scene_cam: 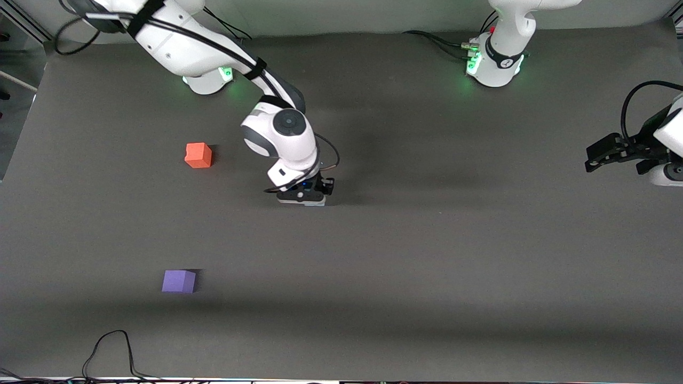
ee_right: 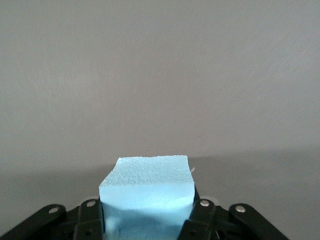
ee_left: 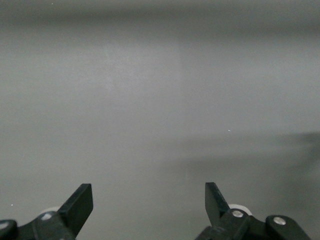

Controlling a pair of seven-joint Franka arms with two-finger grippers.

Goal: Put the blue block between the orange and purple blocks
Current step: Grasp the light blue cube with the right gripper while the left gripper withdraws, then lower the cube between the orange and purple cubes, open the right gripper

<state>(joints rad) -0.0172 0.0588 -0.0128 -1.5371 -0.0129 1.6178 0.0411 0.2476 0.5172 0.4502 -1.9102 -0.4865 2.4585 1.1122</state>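
Note:
The blue block (ee_right: 147, 192) sits between the fingers of my right gripper (ee_right: 146, 216), which is shut on its two sides. In the front view my right gripper (scene_cam: 303, 199) is low at the table's middle and hides the block. The orange block (scene_cam: 198, 155) lies on the mat toward the right arm's end. The purple block (scene_cam: 179, 281) lies nearer to the front camera than the orange one. My left gripper (scene_cam: 593, 159) waits at the left arm's end of the table; the left wrist view shows it (ee_left: 149, 200) open and empty over bare mat.
A dark grey mat (scene_cam: 427, 256) covers the table. A black cable (scene_cam: 112, 349) loops at the table's front edge, nearer to the camera than the purple block. The arm bases (scene_cam: 496, 61) stand along the top edge.

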